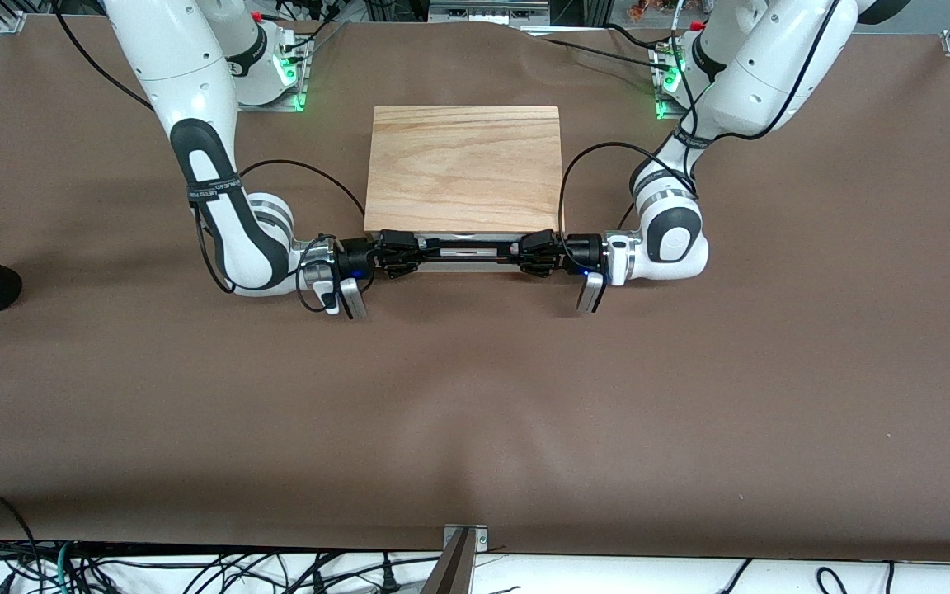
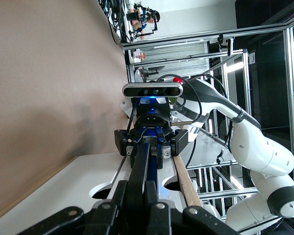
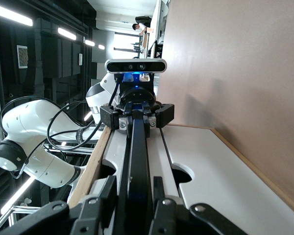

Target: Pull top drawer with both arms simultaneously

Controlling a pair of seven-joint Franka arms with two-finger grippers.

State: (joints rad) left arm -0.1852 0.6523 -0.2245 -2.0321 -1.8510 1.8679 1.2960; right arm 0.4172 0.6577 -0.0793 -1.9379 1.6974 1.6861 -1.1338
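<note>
table (image 1: pixel 475 412): brown sheet; wide bare stretch between the cabinet and the front camera
cabinet top (image 1: pixel 464 169): pale wood slab; it hides the cabinet body and nearly all of the drawer
top drawer (image 1: pixel 467 262): only a white front strip shows under the slab's nearer edge
handle (image 1: pixel 468 247): thin black bar, 2 ends covered by grippers
left gripper (image 1: pixel 538 250): clamped on the handle
right gripper (image 1: pixel 399 250): closing around the handle

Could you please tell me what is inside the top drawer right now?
Its inside cannot be seen: the drawer is shut under the cabinet's wooden top. Only its white front and black handle show, with the left pincer and right pincer on the handle's ends.
</note>
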